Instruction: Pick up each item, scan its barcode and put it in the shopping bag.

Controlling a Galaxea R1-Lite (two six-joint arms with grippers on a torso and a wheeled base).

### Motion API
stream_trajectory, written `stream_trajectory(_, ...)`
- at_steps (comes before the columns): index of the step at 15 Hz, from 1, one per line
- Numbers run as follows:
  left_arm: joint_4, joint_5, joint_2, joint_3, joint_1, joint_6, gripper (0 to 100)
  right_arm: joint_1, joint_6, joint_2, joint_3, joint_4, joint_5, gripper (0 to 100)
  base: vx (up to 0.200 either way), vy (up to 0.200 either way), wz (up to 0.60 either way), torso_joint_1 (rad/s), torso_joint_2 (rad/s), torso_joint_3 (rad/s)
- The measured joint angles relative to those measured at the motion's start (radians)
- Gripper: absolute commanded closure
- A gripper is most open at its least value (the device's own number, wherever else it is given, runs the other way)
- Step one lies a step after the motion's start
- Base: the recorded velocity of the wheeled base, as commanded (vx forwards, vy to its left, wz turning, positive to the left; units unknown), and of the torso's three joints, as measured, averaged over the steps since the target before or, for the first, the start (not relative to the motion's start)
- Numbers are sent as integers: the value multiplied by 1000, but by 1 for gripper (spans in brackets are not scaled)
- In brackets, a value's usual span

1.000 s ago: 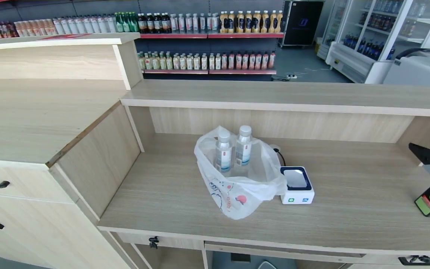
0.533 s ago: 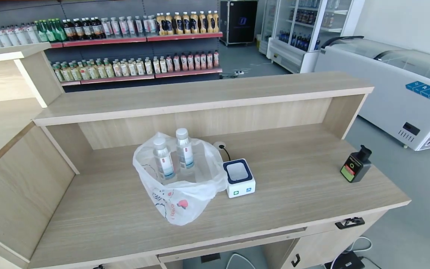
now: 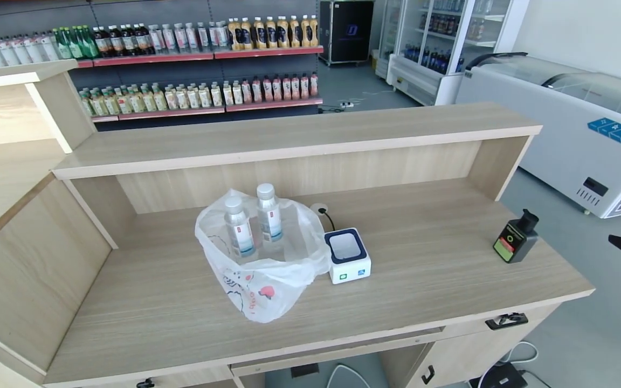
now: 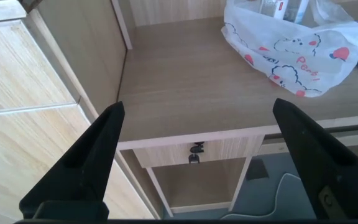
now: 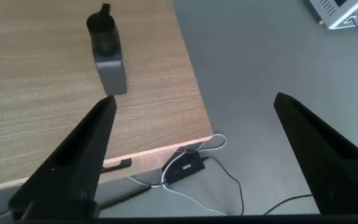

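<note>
You have the right gripper (image 5: 194, 101) spread wide and empty off the right edge of the counter (image 3: 440, 258) near the black bottle (image 5: 107, 59), the left gripper (image 4: 197, 109) likewise spread off its front-left corner, the shopping bag (image 3: 267, 280) mid-counter holding two bottles (image 3: 237, 229).

So in front of me there's a light wood checkout counter (image 3: 423, 280) with a raised ledge (image 3: 299, 132) along the back, plus a taller wooden section (image 3: 3, 178) off to my left. Past that it's red-edged shelves (image 3: 181, 54) packed with drink bottles and some glass-door fridges (image 3: 440, 32). There's a white chest freezer (image 3: 574, 129) on my right, the floor (image 3: 601, 334) is grey, and everything's brightly lit.
</note>
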Motion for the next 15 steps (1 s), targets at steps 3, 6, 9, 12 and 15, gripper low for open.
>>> stream_trajectory(3, 0, 0, 0, 0, 1, 0, 0, 32, -20, 119, -110, -2, 13, 0, 0, 0, 0, 0, 0, 0)
stream_trajectory(6, 0, 0, 0, 0, 1, 0, 0, 90, -27, 212, -159, -71, 14, 0, 0, 0, 0, 0, 0, 0)
stream_trajectory(9, 0, 0, 0, 0, 1, 0, 0, 135, -29, 285, -159, -150, 14, 0, 0, 0, 0, 0, 0, 0)
stream_trajectory(12, 0, 0, 0, 0, 1, 0, 0, 191, -29, 349, -166, -207, 14, 0, 0, 0, 0, 0, 0, 0)
stream_trajectory(15, 0, 0, 0, 0, 1, 0, 0, 235, -27, 402, -168, -278, 14, 0, 0, 0, 0, 0, 0, 0)
